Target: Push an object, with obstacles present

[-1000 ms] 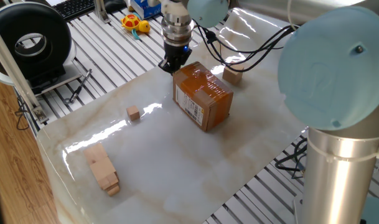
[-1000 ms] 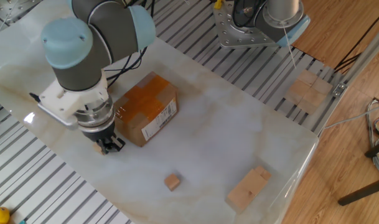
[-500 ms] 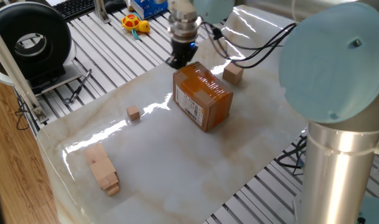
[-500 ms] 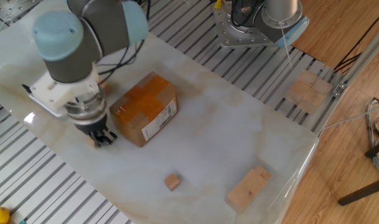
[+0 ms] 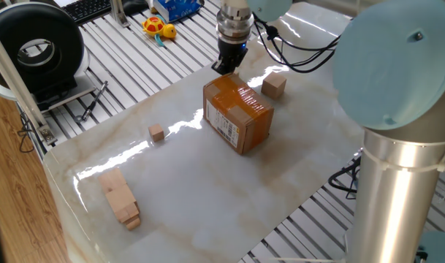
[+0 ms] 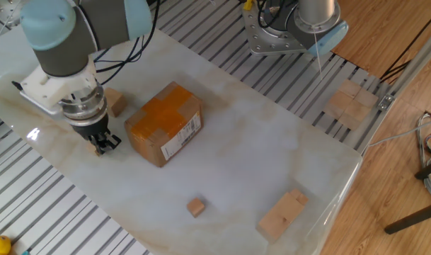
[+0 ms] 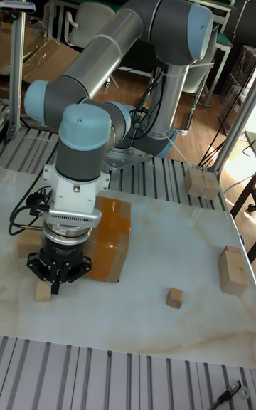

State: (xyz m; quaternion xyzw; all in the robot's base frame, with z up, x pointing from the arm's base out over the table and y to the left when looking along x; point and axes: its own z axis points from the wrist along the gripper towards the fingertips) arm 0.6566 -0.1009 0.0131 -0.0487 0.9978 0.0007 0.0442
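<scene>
Tall fixed view: gripper by the box, small cube apart

Nearest, the small cube [image 7: 175, 297] sits alone on the tabletop [image 7: 156, 332]. Further back-left, the gripper [image 7: 53, 284] hangs beside the cardboard box [image 7: 108, 239]; its jaws are nearly shut

In the tall fixed view the arm's wrist hides part of the orange-brown taped cardboard box [image 7: 108, 239]. The black two-finger gripper [image 6: 103, 145] has its jaws nearly shut
</scene>
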